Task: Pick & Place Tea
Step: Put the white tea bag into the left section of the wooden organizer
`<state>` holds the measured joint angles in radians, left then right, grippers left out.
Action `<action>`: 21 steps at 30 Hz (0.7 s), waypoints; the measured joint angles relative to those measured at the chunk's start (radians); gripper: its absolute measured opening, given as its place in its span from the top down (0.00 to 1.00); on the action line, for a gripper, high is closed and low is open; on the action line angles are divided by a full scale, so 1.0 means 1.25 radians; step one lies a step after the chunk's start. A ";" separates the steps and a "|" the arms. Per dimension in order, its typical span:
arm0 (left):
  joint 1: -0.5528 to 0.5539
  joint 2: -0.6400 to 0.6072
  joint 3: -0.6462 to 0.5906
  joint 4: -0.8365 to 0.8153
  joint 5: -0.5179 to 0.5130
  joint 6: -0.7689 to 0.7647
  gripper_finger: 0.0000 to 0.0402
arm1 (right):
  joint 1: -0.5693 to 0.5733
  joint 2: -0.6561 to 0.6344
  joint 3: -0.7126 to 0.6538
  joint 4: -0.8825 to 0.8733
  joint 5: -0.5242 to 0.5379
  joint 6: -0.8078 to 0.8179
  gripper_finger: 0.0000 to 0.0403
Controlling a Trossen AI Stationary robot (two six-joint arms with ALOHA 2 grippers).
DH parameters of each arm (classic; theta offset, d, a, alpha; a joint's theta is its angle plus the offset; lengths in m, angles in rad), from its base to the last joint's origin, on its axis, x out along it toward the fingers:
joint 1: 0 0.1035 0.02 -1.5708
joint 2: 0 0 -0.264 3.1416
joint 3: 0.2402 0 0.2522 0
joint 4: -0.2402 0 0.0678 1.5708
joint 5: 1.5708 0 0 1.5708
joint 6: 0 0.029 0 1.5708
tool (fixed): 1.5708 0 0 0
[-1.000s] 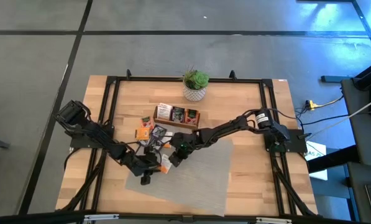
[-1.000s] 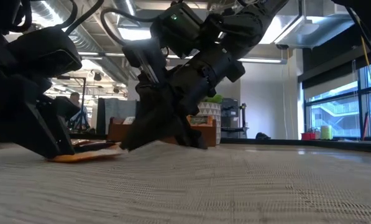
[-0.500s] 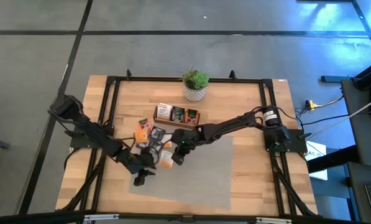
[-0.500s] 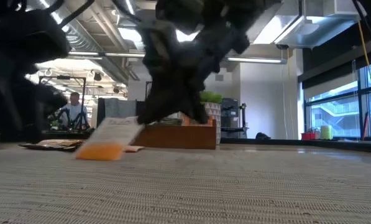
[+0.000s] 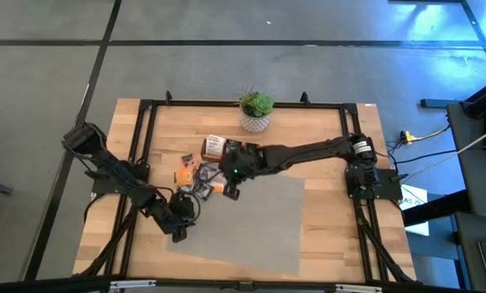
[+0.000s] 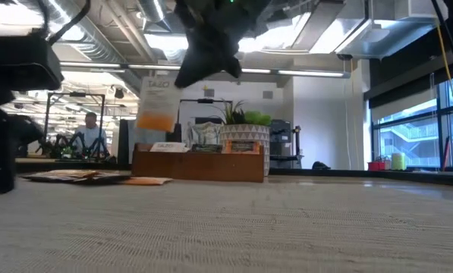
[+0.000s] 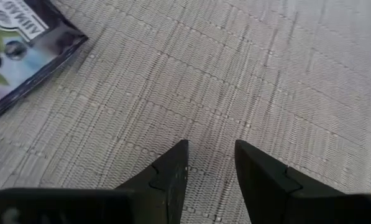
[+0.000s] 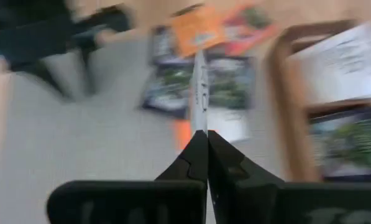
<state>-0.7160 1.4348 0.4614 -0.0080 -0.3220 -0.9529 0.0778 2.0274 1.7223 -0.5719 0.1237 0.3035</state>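
Grey ribbed mat point(image 5: 251, 220) lies below the right gripper point(image 6: 207, 57), clamped shut on a white-and-orange tea packet point(image 6: 155, 106) hanging edge-down; wooden tray point(image 6: 199, 163) is just beyond. Left gripper point(image 7: 210, 165) waits, parted, empty.

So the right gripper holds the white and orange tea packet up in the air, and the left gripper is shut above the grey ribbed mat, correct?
Not quite: the left gripper is open, its fingers apart over the grey ribbed mat, as the left wrist view shows. The right gripper does hold the white and orange tea packet up in the air.
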 joint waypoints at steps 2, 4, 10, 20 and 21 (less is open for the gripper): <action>-0.011 0.000 0.000 0.015 0.008 -0.028 0.68 | -0.014 0.001 0.022 -0.014 0.025 -0.037 1.00; -0.017 0.001 0.000 0.024 0.008 -0.056 0.68 | -0.030 0.000 0.037 -0.011 0.046 -0.068 0.99; -0.029 0.039 0.000 0.093 -0.018 -0.099 0.68 | -0.086 0.001 0.040 -0.015 0.057 -0.139 0.99; -0.028 0.044 0.000 0.160 -0.019 -0.050 0.68 | -0.163 0.001 0.030 0.033 0.020 -0.218 0.99; -0.028 0.033 0.000 0.158 -0.023 -0.036 0.68 | -0.167 0.001 0.030 0.040 0.003 -0.223 0.99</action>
<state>-0.7510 1.4758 0.4614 0.1899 -0.3502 -0.9983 -0.1309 2.0285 1.7596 -0.5223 0.1273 0.0242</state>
